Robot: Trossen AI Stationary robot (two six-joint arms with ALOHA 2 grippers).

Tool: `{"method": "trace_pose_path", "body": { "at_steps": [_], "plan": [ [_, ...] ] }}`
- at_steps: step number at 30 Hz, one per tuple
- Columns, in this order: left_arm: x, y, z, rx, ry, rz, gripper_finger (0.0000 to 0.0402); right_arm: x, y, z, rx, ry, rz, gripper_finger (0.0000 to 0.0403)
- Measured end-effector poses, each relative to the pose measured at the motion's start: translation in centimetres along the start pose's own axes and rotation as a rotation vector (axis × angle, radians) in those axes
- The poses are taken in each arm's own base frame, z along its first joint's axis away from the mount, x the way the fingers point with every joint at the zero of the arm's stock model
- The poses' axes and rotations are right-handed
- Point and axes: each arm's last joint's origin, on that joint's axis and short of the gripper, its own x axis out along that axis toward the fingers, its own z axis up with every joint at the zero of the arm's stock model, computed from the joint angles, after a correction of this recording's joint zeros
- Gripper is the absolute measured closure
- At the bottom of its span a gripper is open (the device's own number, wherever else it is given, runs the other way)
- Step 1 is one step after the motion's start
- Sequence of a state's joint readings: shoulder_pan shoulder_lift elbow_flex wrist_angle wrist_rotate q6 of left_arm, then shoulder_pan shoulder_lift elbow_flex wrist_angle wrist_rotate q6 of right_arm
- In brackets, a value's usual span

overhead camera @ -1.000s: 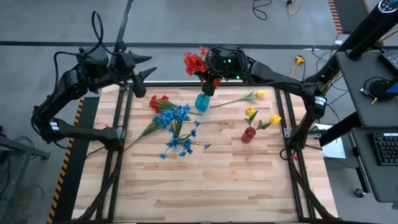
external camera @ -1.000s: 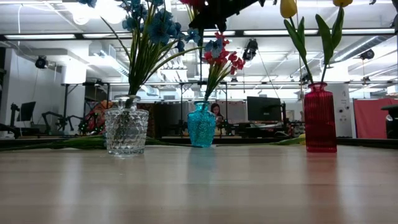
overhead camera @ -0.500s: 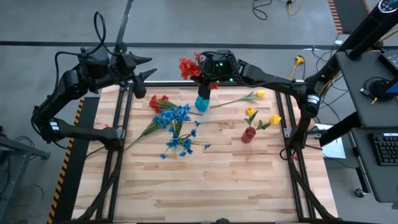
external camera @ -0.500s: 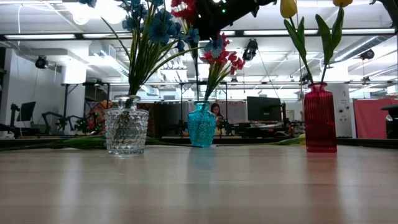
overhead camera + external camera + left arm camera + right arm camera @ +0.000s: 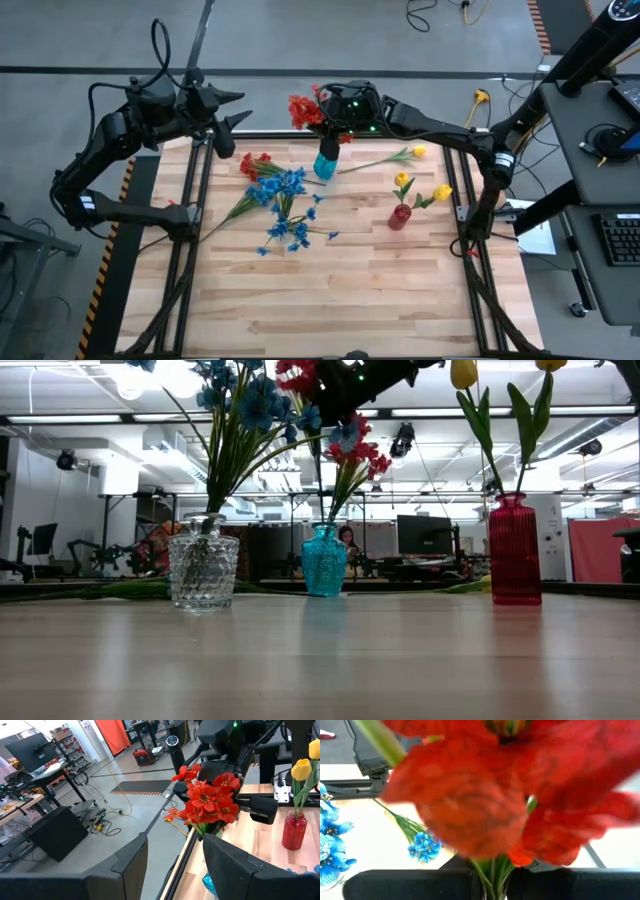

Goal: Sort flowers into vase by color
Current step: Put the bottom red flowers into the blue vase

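Right gripper (image 5: pixel 325 128) is clamped on a bunch of red flowers (image 5: pixel 306 107), holding it above the blue vase (image 5: pixel 326 163) at the table's far edge; the low view suggests the stalks run roughly upright, heads up and cut ends pointing down toward the vase mouth, though whether they have entered it cannot be told. Sorting looks about half done: blue flowers (image 5: pixel 240 400) stand in the clear vase (image 5: pixel 203 569), two yellow flowers (image 5: pixel 420 188) stand in the red vase (image 5: pixel 400 216), while a red stem (image 5: pixel 254 163), a yellow stem (image 5: pixel 395 157) and loose blue sprigs (image 5: pixel 292 234) lie flat on the table (image 5: pixel 330 300). Left gripper (image 5: pixel 232 128) waits with fingers apart over the far left corner.
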State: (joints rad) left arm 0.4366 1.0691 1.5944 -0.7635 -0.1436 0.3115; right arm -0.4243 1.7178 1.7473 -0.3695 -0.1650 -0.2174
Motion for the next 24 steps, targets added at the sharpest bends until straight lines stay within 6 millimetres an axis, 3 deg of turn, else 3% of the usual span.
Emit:
{"method": "trace_pose_path", "body": {
  "at_steps": [13,24],
  "plan": [
    [0.1,0.0,0.0,-0.007,0.004,-0.002,0.0228,1.6,0.0,-1.1,0.004,0.041,0.002,0.0369],
    [0.6,-0.1,-0.1,-0.005,0.016,-0.006,0.0228,1.7,0.0,-1.2,0.002,0.045,0.003,0.0369]
  ]
}}
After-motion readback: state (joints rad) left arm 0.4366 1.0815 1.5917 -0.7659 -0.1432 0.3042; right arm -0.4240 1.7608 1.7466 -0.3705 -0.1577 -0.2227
